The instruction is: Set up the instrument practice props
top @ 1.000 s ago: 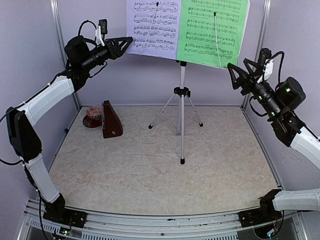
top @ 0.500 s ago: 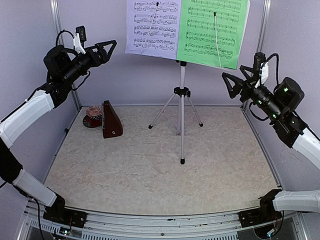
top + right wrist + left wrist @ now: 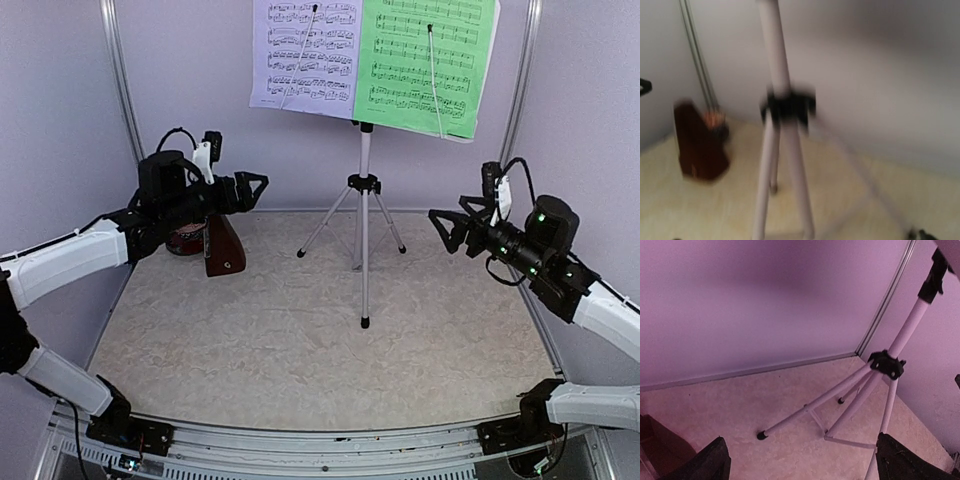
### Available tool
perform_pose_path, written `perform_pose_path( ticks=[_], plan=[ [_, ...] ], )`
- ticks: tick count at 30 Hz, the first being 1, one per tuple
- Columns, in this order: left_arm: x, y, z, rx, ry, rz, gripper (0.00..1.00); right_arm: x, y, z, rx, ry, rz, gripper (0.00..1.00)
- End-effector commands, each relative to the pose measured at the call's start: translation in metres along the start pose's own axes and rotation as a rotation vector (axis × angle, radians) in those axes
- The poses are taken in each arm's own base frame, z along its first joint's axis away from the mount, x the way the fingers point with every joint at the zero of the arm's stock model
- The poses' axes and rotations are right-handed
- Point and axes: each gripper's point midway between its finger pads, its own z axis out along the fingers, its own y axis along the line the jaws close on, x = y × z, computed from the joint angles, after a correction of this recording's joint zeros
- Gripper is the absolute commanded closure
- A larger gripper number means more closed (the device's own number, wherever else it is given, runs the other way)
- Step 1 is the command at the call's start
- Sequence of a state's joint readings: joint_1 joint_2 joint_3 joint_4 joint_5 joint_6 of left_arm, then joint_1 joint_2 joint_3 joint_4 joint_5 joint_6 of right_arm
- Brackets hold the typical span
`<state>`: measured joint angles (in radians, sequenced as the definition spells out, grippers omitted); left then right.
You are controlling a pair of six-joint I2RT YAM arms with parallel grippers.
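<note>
Top external: music stand (image 3: pixel 364 200) upright, mid tabletop (image 3: pixel 300 345). Lavender sheet (image 3: pixel 303 55) + green sheet (image 3: pixel 425 60) side by side up top. Metronome (image 3: pixel 224 250) back-left, partly behind left hand (image 3: pixel 257 193). Left hand + right hand (image 3: pixel 441 232) both released, nothing held, either side of stand, not touching it.

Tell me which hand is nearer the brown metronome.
Left. The left hand hovers open close by the top of the metronome; the right hand, also open, is across the table, beyond the music stand.
</note>
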<state>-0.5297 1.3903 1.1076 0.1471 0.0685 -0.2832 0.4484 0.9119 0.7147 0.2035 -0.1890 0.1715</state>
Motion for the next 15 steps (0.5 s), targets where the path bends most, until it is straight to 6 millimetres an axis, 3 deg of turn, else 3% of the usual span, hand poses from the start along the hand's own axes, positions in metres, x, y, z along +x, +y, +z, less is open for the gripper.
perform_pose_path(
  ticks=[1, 5, 9, 15],
  plan=[
    [0.045, 0.006, -0.006, -0.041, 0.064, -0.012, 0.01, 0.050, -0.001, 0.014, -0.022, 0.092, 0.097, 0.00],
    [0.093, 0.028, 0.000, -0.160, 0.175, -0.046, 0.01, 0.097, 0.003, 0.025, -0.039, 0.174, 0.139, 0.00],
    [0.136, 0.037, -0.002, -0.183, 0.253, -0.087, 0.01, 0.132, 0.003, 0.027, -0.024, 0.231, 0.154, 0.00],
    [0.176, 0.049, -0.022, -0.247, 0.272, -0.134, 0.01, 0.173, 0.006, 0.019, -0.013, 0.286, 0.172, 0.00]
  ],
)
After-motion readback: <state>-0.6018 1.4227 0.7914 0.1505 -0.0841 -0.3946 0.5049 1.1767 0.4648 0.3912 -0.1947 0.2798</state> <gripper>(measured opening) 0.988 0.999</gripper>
